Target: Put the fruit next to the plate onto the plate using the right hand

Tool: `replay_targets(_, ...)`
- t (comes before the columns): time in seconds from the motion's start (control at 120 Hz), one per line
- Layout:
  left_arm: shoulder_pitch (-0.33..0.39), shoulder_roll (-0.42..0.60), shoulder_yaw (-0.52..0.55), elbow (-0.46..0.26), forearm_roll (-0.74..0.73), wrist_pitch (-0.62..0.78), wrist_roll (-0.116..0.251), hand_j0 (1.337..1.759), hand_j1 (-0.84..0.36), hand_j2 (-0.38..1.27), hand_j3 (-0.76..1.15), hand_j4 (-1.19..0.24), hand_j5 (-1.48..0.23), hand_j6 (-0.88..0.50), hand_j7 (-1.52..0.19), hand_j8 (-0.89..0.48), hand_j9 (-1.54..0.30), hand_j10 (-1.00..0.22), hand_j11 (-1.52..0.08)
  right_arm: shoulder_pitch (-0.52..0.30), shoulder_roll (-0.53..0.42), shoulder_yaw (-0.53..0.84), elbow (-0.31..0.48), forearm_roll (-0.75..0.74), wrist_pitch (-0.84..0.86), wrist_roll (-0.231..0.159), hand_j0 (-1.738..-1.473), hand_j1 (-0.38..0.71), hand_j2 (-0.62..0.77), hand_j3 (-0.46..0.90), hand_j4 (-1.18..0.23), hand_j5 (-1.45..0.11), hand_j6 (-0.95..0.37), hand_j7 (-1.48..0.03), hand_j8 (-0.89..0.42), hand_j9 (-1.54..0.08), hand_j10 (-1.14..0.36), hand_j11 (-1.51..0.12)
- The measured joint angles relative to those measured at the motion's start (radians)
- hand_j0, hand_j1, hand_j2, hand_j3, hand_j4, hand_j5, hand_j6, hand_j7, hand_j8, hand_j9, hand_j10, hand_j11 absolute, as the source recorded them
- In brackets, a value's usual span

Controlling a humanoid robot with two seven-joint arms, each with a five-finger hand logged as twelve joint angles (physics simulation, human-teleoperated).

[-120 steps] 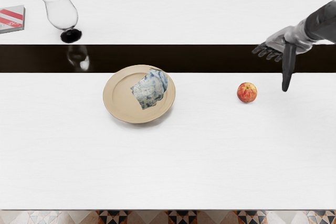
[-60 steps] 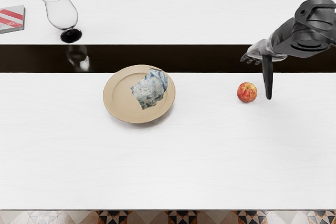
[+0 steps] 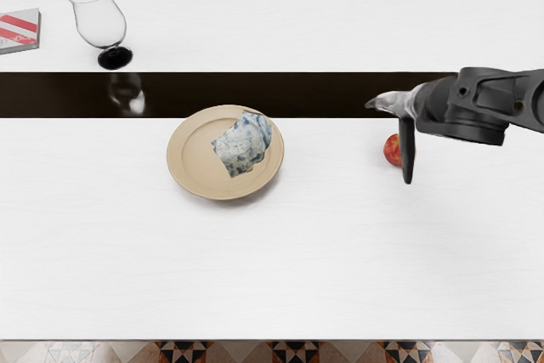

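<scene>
**Mia:** Can you read any words?

**Tom:** Not really. There is a book (image 3: 17, 30) in the far left corner with red and white stripes on it. It may have letters, but they are too small to read.

**Mia:** What is by the book?

**Tom:** A clear glass (image 3: 95, 14) with a dark foot, standing up straight.

**Mia:** Where is the apple?

**Tom:** The apple (image 3: 391, 150) is red. It sits on the white table (image 3: 297, 252), well to the right of the plate (image 3: 191, 163). It is not on the plate.

**Mia:** What is on the plate?

**Tom:** A blue and white thing (image 3: 242, 144), lying on the right half of the tan plate. I cannot tell what it is.

**Mia:** And the hand?

**Tom:** The right hand (image 3: 401, 108) comes in from the right side on a dark arm. It hangs just over the apple, at the edge of the dark strip (image 3: 255, 93) that runs across the table.

**Mia:** Is it holding the apple?

**Tom:** No. The hand is loose and spread, not wrapped around anything. One long dark finger (image 3: 407, 155) points straight down and hides the right side of the apple. The other fingers point left, away from that one.

**Mia:** Does that finger touch the apple?

**Tom:** I cannot tell. It is right in front of the apple in this view.
</scene>
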Motion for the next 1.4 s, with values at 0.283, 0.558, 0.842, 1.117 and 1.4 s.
replay_targets(0.283, 0.0, 0.0, 0.0, 0.0, 0.0, 0.0, 0.0, 1.658, 0.34, 0.0, 0.0, -0.01, -0.01, -0.01, -0.01, -0.01, -0.01, -0.01, -0.01, -0.032, -0.015, -0.053, 0.065, -0.086, -0.216, 0.0, -1.658, -0.35, 0.0, 0.0, 0.0, 0.0, 0.0, 0.0, 0.0, 0.0, 0.0, 0.0)
replay_targets(0.558, 0.0, 0.0, 0.0, 0.0, 0.0, 0.0, 0.0, 1.658, 0.34, 0.0, 0.0, -0.01, -0.01, -0.01, -0.01, -0.01, -0.01, -0.01, -0.01, -0.1, -0.005, -0.068, 0.064, -0.153, -0.376, 0.0, -1.658, -0.28, -0.01, 0.0, -0.06, -0.07, -0.06, -0.07, -0.06, -0.07, -0.06, -0.07)
replay_targets(0.842, 0.0, 0.0, -0.001, 0.0, 0.0, 0.0, 0.0, 1.658, 0.34, 0.0, 0.0, -0.01, -0.01, -0.01, -0.01, -0.01, -0.01, -0.01, -0.01, -0.14, 0.021, -0.071, 0.045, -0.182, -0.444, 0.0, -1.658, -0.15, -0.03, 0.0, -0.17, -0.22, -0.17, -0.22, -0.17, -0.22, -0.17, -0.22)
replay_targets(1.117, 0.0, 0.0, -0.001, 0.0, 0.0, 0.0, 0.0, 1.658, 0.34, 0.0, 0.0, -0.01, -0.01, -0.01, -0.01, -0.01, -0.01, -0.01, -0.01, -0.179, 0.029, -0.076, 0.027, -0.211, -0.481, 0.0, -1.658, -0.1, -0.04, 0.0, -0.21, -0.27, -0.21, -0.27, -0.21, -0.27, -0.21, -0.27)
replay_targets(1.4, 0.0, 0.0, -0.002, 0.0, 0.0, 0.0, 0.0, 1.658, 0.34, 0.0, 0.0, -0.01, -0.01, -0.01, -0.01, -0.01, -0.01, -0.01, -0.01, -0.219, 0.03, -0.076, 0.015, -0.243, -0.534, 0.0, -1.658, -0.05, -0.05, 0.0, -0.25, -0.33, -0.25, -0.33, -0.25, -0.33, -0.25, -0.33)
